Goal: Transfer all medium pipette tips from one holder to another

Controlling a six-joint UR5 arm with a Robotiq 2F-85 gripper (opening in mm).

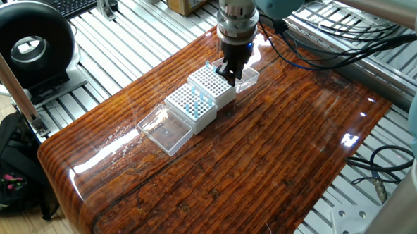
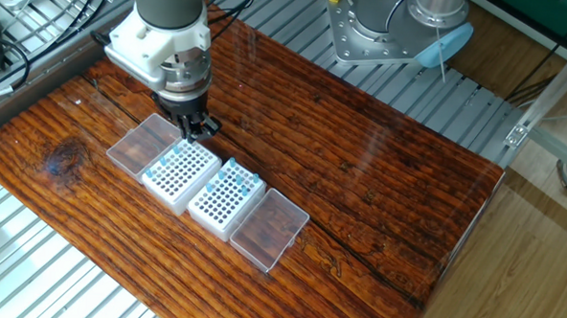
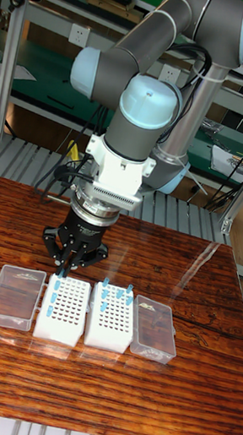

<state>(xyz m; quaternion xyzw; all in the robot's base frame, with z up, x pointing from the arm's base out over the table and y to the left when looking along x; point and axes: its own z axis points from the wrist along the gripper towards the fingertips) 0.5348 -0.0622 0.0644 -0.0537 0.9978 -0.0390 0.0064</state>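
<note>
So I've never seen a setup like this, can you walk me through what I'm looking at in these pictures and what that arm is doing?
This is one robot arm working at a glossy wooden table. Three fixed cameras watch it: two look down at the table from opposite sides, and a tall one faces the arm from the front.

At the end of the arm is its tool, a small three-finger gripper. It points straight down over one corner of a white holder, a block with a grid of holes. A second white holder sits right beside it. A few tiny light-blue pipette tips stand in the holes, more in the second block.

Two clear plastic lids lie on the table, one at each outer end of the pair.

The pictures are too small to show whether the fingers are pinching a tip.
</note>
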